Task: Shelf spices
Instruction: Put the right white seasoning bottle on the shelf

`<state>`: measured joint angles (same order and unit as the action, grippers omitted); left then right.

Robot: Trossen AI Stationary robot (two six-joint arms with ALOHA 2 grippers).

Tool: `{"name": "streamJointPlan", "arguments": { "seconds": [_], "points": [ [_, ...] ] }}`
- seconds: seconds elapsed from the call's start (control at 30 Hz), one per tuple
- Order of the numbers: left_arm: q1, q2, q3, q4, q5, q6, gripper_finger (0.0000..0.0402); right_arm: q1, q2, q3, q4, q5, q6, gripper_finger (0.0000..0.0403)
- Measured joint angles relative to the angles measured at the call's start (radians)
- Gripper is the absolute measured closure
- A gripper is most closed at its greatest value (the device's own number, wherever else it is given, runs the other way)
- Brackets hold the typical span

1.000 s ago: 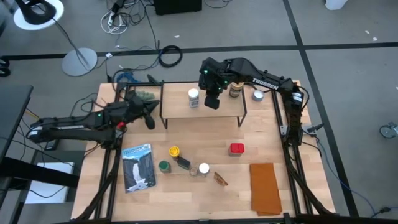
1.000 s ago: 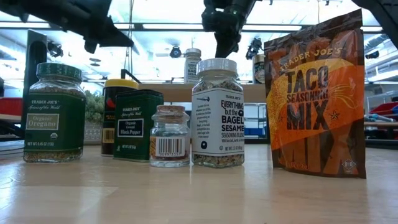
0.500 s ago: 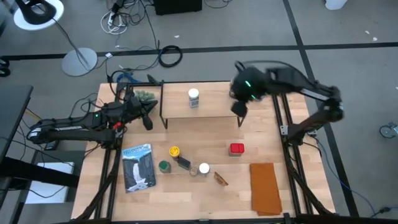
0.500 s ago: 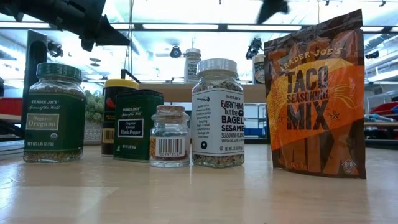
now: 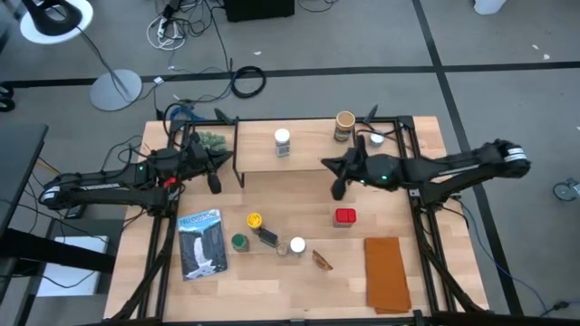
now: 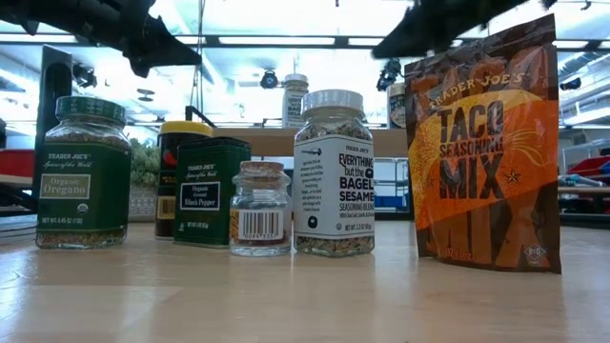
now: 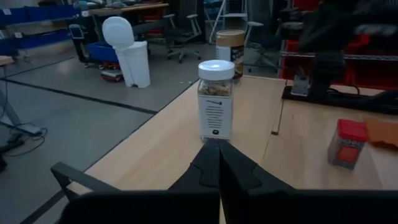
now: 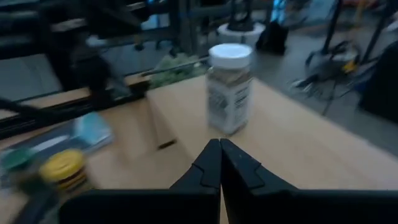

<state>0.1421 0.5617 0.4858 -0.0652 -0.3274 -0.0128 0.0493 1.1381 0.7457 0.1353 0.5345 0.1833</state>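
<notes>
White-lidded jar [image 5: 282,142] and tan cylinder [image 5: 343,126] upright on shelf [image 5: 299,158]. Red tin [image 5: 344,216], yellow-lidded jar [image 5: 254,220], green-lidded jar [image 5: 238,242] and others down on counter [image 5: 426,204] in front. Right claw [image 5: 338,187] pressed together, empty, just off shelf's front edge. Left claw [image 5: 214,178] pressed together, empty, beside shelf's left end.

My two arms are matte black, built of slim jointed links. My left hand [image 5: 214,177] and right hand [image 5: 339,180] each end in two dark, tapering fingers [image 7: 233,167]. A small green light glows on each wrist.
</notes>
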Motion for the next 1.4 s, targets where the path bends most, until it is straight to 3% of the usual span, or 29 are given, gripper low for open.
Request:
{"name": "streamJointPlan", "arguments": {
  "seconds": [0.3,0.7,1.07,1.4],
  "points": [
    [0.0,0.0,0.0,-0.014,0.0,-0.046,0.0402,-0.133,0.307,0.18,0.076,-0.004,-0.117,0.0403],
    [0.0,0.0,0.0,-0.017,0.0,-0.048,0.0402,-0.212,0.548,0.394,0.074,-0.05,-0.136,0.0403],
    [0.0,0.0,0.0,-0.028,0.0,-0.048,0.0402,-0.203,0.696,0.568,0.065,-0.121,-0.108,0.0403],
    [0.0,0.0,0.0,-0.043,0.0,-0.048,0.0402,-0.152,0.709,0.629,-0.052,-0.17,-0.055,0.0403]
  ]
}}
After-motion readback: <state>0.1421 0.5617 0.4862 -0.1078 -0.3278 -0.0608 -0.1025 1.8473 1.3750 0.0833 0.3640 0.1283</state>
